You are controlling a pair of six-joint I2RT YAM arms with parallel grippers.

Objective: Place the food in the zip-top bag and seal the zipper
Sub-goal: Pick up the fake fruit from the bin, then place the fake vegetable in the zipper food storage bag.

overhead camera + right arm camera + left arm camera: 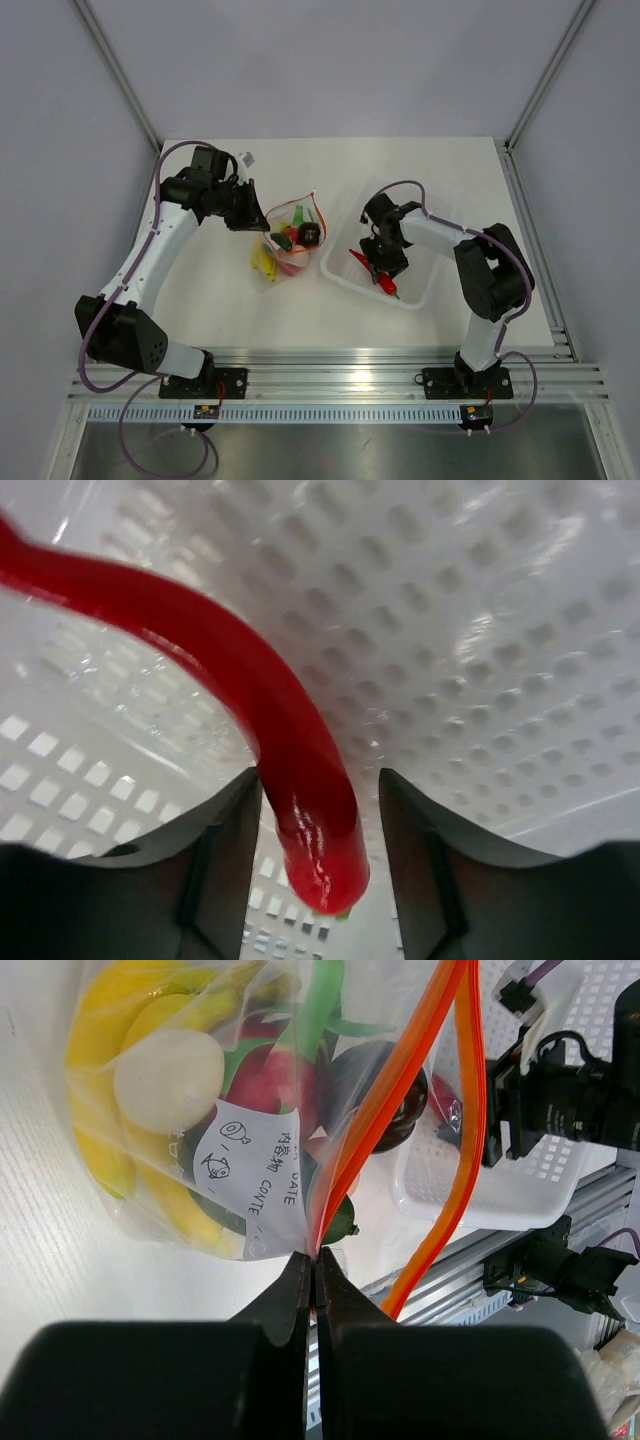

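Observation:
The zip-top bag (290, 245) lies mid-table with its mouth open. Through it I see the yellow banana (110, 1020), the small whitish piece (165, 1080), the pink-red dragon fruit (275, 1085), the dark round fruit (370, 1080) and the dark green avocado (340, 1222). The orange-red zipper (400, 1070) gapes as two strips. My left gripper (315, 1260) is shut on the bag's edge at the near end of the zipper; it also shows in the top view (255, 215). My right gripper (320, 790) is open, its jaws either side of the long red chilli (200, 630) in the tray.
The rigid clear perforated tray (430, 265) sits right of the bag and holds only the chilli (385, 283). It also shows in the left wrist view (520, 1180). An aluminium rail (330, 375) runs along the table's near edge.

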